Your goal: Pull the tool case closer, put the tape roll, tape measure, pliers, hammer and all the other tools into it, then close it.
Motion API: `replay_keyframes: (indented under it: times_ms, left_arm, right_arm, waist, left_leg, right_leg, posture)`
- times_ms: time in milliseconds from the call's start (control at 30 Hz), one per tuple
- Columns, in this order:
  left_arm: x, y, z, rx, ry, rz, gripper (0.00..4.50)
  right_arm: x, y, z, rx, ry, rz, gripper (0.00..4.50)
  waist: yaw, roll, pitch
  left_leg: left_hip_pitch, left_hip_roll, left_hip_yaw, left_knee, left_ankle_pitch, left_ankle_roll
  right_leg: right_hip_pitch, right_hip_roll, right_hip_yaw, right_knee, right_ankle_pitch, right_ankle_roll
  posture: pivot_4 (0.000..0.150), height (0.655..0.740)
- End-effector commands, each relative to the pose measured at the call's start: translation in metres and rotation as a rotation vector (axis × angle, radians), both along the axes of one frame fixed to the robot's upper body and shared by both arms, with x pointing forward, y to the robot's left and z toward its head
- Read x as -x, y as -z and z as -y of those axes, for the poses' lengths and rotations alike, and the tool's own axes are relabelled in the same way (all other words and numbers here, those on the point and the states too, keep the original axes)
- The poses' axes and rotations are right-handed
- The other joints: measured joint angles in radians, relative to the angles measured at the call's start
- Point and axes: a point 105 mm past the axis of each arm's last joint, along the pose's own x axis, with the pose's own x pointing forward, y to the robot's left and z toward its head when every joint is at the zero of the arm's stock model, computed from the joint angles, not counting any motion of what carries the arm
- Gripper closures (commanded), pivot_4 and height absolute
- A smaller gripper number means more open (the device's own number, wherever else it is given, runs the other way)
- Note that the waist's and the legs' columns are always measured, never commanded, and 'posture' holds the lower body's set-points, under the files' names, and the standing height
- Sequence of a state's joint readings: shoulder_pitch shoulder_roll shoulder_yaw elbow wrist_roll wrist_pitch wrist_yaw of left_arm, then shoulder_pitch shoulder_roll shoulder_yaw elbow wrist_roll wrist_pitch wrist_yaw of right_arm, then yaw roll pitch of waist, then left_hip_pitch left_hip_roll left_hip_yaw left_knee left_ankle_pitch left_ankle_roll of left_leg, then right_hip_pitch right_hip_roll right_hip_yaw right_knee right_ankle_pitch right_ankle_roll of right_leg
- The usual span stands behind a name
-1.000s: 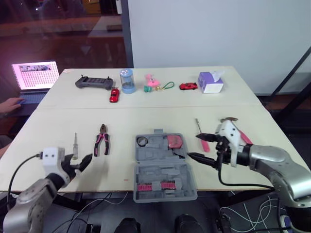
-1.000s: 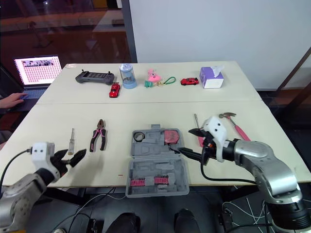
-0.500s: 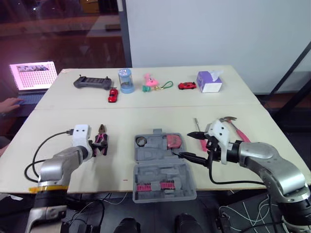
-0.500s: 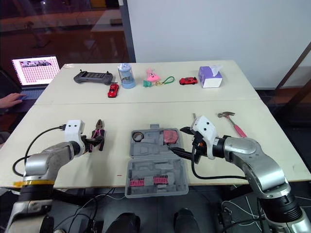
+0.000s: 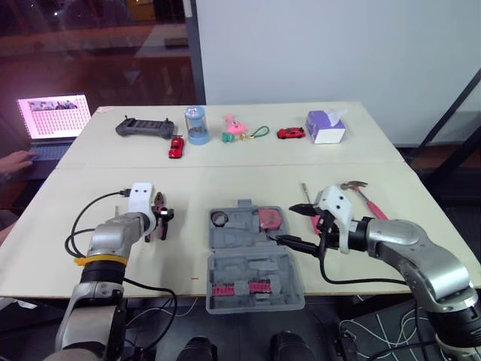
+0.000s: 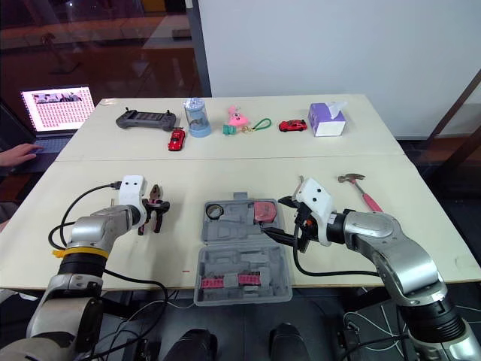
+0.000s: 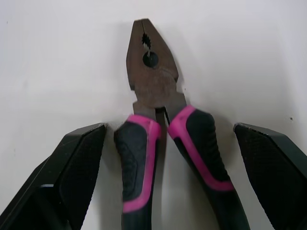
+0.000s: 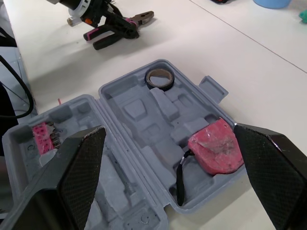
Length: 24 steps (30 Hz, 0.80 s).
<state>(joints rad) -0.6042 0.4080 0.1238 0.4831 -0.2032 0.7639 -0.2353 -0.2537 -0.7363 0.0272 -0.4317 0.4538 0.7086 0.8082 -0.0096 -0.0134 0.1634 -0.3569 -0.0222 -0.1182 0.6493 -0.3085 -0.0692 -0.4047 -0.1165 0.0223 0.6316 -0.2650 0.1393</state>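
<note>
Because the pliers (image 7: 152, 91) lie outside the tool case (image 8: 136, 115), left claw (image 7: 168, 128) straddles their handles, wide apart | right claw (image 8: 168, 129) wide, over it

Bright, even light on the table (image 5: 225, 188) — soft shadows, perhaps window (image 5: 90, 45) glare.

pliers (image 7: 154, 93) handle ends off-frame

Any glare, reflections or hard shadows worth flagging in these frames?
Left eye view: the laptop screen glows bright and the dark glass wall carries reflections. Left wrist view: the pliers throw a soft shadow on the table. Right wrist view: the tool case is evenly lit, no glare.
</note>
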Motion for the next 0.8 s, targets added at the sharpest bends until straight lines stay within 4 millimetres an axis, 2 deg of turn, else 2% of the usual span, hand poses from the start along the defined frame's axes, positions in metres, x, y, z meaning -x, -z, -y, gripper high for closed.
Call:
replay_keyframes:
  times_ms: [33,133,367,467,533,633,700,800]
  left_arm:
    - [0.008,0.023,0.007,0.001,0.028,-0.083,0.8]
    - [0.011,0.027,0.01,0.009,0.039,-0.093,2.08]
    - [0.016,0.029,0.01,0.018,0.037,-0.092,2.08]
    - [0.013,0.019,0.009,-0.015,0.072,-0.048,2.08]
    - [0.011,-0.004,0.007,-0.102,0.179,0.024,2.08]
    - [0.015,-0.025,0.009,-0.182,0.321,0.066,2.08]
    - [0.025,-0.043,0.016,-0.247,0.503,0.069,2.08]
    - [0.045,-0.059,0.024,-0.356,0.782,0.007,2.08]
  right_arm:
    - [0.001,-0.011,-0.002,0.002,-0.011,0.044,0.0]
    - [0.0,-0.011,-0.002,0.003,-0.006,0.045,0.0]
    - [-0.004,-0.01,0.0,0.01,0.017,0.051,0.0]
    - [-0.004,-0.01,0.001,0.011,0.027,0.056,0.0]
    - [-0.004,-0.011,0.001,0.03,0.02,0.063,0.0]
    - [-0.001,-0.012,0.0,0.073,-0.005,0.072,0.0]
    - [0.001,-0.014,-0.005,0.133,-0.053,0.088,0.0]
    - [0.004,-0.02,-0.024,0.227,-0.156,0.119,0.0]
  waist:
    - [0.0,0.001,0.0]
    - [0.0,0.001,0.0]
    - [0.0,0.001,0.0]
    - [-0.001,0.001,0.0]
    - [-0.003,0.0,0.0]
    - [-0.005,-0.001,0.001]
    - [-0.008,-0.003,0.003]
    - [-0.014,-0.004,0.006]
  left_leg:
    - [0.0,0.0,0.0,0.0,0.0,0.0]
    - [0.0,0.0,0.0,0.0,0.0,0.0]
    - [0.0,0.0,0.0,0.0,0.0,0.0]
    - [0.0,0.0,0.0,0.0,0.0,0.0]
    - [0.0,0.0,0.0,0.0,0.0,0.0]
    - [-0.001,0.0,0.0,-0.001,0.001,-0.002]
    - [-0.002,0.0,0.0,-0.001,0.001,-0.001]
    - [-0.006,0.0,0.0,-0.001,0.001,-0.001]
  right_leg:
    - [0.0,0.0,0.0,0.0,0.0,0.0]
    - [0.0,0.0,0.0,0.0,0.0,0.0]
    - [0.0,-0.001,0.0,0.0,0.0,0.0]
    - [0.0,-0.001,0.0,0.0,0.0,0.0]
    - [0.0,-0.001,0.0,-0.001,0.0,0.0]
    - [-0.001,-0.001,0.0,-0.001,0.0,0.0]
    - [-0.002,-0.001,0.0,-0.001,0.0,0.0]
    - [-0.007,0.0,0.0,0.001,0.0,0.0]
  posture:
    - [0.15,0.74]
    - [0.15,0.74]
    - [0.15,0.74]
    - [0.15,0.74]
    - [0.15,0.74]
    - [0.15,0.74]
    - [0.15,0.74]
    - [0.15,0.74]
